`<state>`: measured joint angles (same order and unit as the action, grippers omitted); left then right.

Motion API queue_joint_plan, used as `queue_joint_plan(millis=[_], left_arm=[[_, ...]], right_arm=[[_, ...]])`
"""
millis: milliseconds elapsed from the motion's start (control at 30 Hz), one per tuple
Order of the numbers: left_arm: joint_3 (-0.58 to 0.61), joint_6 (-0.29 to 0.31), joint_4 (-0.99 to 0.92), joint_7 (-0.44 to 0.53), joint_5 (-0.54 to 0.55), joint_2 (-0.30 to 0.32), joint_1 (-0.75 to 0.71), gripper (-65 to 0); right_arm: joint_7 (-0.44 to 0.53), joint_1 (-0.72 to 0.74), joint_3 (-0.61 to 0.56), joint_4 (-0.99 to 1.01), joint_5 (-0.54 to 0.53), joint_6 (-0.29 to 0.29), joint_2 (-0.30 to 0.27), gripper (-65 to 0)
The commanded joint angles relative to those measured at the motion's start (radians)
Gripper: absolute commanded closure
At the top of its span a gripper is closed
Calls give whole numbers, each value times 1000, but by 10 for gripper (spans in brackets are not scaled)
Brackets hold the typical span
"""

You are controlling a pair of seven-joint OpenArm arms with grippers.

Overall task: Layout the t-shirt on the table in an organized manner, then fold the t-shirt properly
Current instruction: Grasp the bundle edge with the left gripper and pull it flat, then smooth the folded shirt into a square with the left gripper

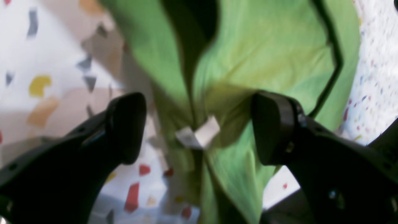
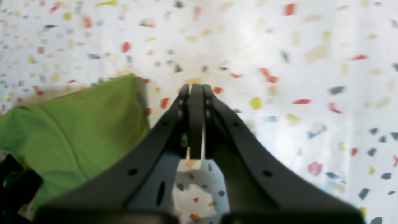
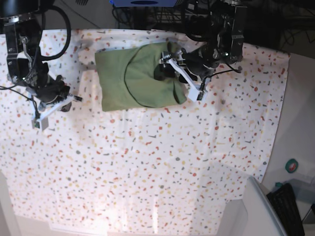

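The olive-green t-shirt (image 3: 133,81) lies in a roughly rectangular heap near the far edge of the table (image 3: 162,162), with one layer folded over another. My left gripper (image 3: 182,76) is down at the shirt's right edge in the base view. In the left wrist view that gripper (image 1: 199,124) stands open, its black fingers (image 1: 127,127) either side of bunched green fabric (image 1: 264,53) and the small white tag (image 1: 200,135), gripping nothing. My right gripper (image 2: 196,93) is shut and empty above bare table (image 2: 295,93), with the shirt (image 2: 77,124) to its left; in the base view this gripper (image 3: 42,118) sits left of the shirt.
The flecked white cloth hangs over the table's edge (image 3: 278,123) on the right in the base view. Dark equipment and cables (image 3: 147,10) stand beyond the far edge. A grey bin (image 3: 256,211) sits off the near right corner.
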<state>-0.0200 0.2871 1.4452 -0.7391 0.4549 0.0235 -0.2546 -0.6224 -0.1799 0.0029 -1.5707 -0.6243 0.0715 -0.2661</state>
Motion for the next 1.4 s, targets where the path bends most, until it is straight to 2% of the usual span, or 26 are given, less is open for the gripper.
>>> queue_joint_plan(millis=[0, 67, 133, 167, 267, 333, 467, 567, 733, 833, 933, 1033, 1267, 1367], left_arm=[[2, -9, -8, -15, -6, -7, 2, -510], [4, -9, -42, -21, -6, -7, 27, -489], [4, -9, -80, -21, -6, -7, 42, -382], [4, -9, -94, -21, -8, -6, 48, -301], [4, -9, -111, -24, -12, -1, 56, 0], [4, -9, -103, -83, -17, 0, 84, 0], [21, -9, -102, -322, -18, 22, 202, 0], [140, -9, -100, -406, -14, 85, 294, 0], [541, -9, -100, -408, -12, 220, 452, 0], [776, -9, -102, -405, -17, 246, 570, 0], [941, -9, -102, -403, -17, 240, 676, 0], [1066, -9, -111, -392, -18, 200, 769, 0], [1276, -9, -126, -205, -18, 161, 900, 0], [1363, -9, -189, -147, -18, 118, 935, 0]], right_arm=[[19, 13, 3, -21, -12, -3, -8, 0], [19, 13, 4, -21, -12, -3, -9, 0], [16, 10, 35, -21, -12, -3, -9, 0], [16, 7, 53, -21, -12, -3, -8, 0], [19, -3, 101, -20, -12, -12, -8, 0], [17, -3, 133, -17, -10, -57, -8, 0], [16, -3, 214, -12, -9, -112, -8, 0], [14, -25, 246, -12, -9, -120, -8, 0], [14, -77, 308, -12, -9, -120, -8, 0], [14, -111, 328, -12, -9, -121, -3, 0], [16, -143, 328, -12, -9, -121, 0, 0], [16, -166, 322, -12, -9, -121, 1, 0], [16, -209, 323, -12, -9, -121, 38, 0], [16, -217, 319, -12, -9, -121, 43, 0]])
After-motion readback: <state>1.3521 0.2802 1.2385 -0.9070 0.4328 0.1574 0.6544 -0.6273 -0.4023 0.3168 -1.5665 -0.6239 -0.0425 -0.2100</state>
